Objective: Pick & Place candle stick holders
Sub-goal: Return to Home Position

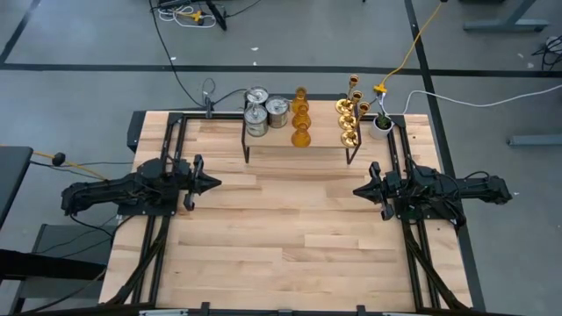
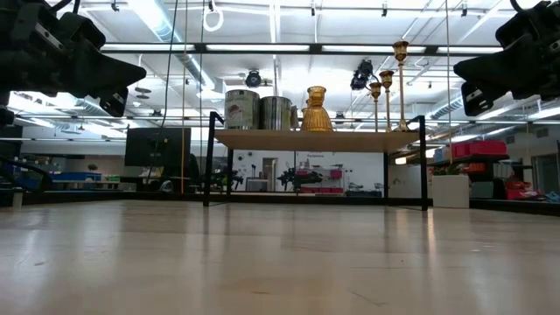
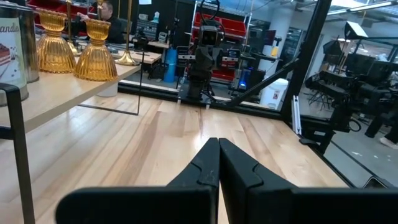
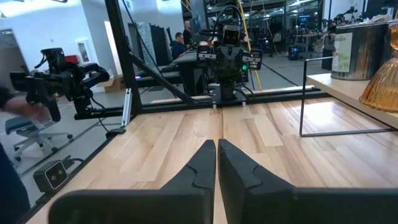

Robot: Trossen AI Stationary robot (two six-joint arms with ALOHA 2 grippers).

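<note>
Tabletop; both grippers closed, seemingly empty

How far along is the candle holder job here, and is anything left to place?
Placing looks done: the silvery holders, amber holders and brass holders all stand grouped on the shelf. Nothing is in hand; the left gripper and right gripper are shut, empty, at either side. No holder stands on the bare table.

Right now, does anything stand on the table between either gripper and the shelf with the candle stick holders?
Nothing visible does. Only bare table lies between the left gripper, the right gripper and the shelf, where the candle stick holders stand in rows. Both grippers are shut and hold nothing.
</note>
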